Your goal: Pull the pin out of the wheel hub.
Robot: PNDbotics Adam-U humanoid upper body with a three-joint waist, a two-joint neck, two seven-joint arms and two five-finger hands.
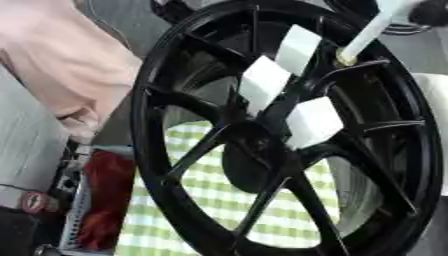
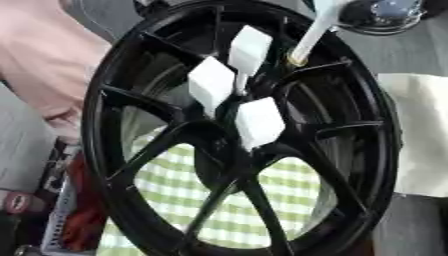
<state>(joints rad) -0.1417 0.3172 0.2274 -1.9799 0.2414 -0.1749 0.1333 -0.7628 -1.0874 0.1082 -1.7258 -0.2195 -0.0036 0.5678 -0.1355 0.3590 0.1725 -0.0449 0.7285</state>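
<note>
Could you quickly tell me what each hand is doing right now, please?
Left hand: not in view.
Right hand: holding the white pin at the wheel's upper spokes.

No text, label, brand or number can be read anywhere on the things in view.

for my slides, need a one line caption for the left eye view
Black wheel upright over a green checked cloth, three white blocks at its hub, a white pin angled into the upper spokes.
</note>
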